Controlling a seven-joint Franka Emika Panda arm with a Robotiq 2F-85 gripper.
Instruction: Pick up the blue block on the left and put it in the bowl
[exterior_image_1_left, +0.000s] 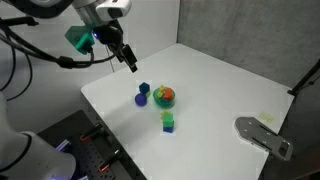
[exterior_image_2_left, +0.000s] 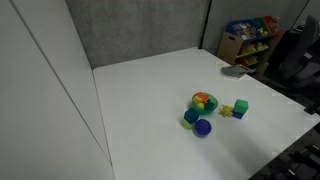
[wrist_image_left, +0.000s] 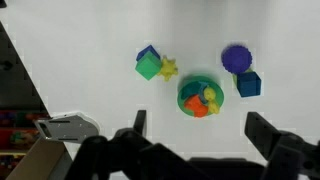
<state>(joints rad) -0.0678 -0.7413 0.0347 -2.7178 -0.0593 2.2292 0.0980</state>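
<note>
A Franka arm's Robotiq gripper (exterior_image_1_left: 130, 64) hangs released above a white table (exterior_image_1_left: 220, 85), jaws spread wide with nothing between them. It sits high and toward the table's far left in an exterior view, well apart from the toys below. In the wrist view the two dark fingers (wrist_image_left: 265, 132) frame the lower edge, and the open gripper (wrist_image_left: 197, 120) is high above the bowl (wrist_image_left: 200, 97), a small round dish of green, orange and red. The blue block (wrist_image_left: 248, 84), a dark navy cube, rests on a lime-green block just right of the bowl in that view. It does not touch the rim. Being a cube it shows no long axis, and its top edges run slightly askew to the picture's sides. A purple rounded piece (wrist_image_left: 236, 57) lies just beyond it. On the bowl's other side stand a green cube (wrist_image_left: 148, 69) joined to a second blue cube (wrist_image_left: 148, 53), with a small yellow piece (wrist_image_left: 169, 69) beside them. In both exterior views the blue block (exterior_image_1_left: 145, 88) (exterior_image_2_left: 191, 117) stays close to the bowl (exterior_image_1_left: 165, 97) (exterior_image_2_left: 204, 101). A grey metal plate (exterior_image_1_left: 262, 135) lies at the table's near right corner.
</note>
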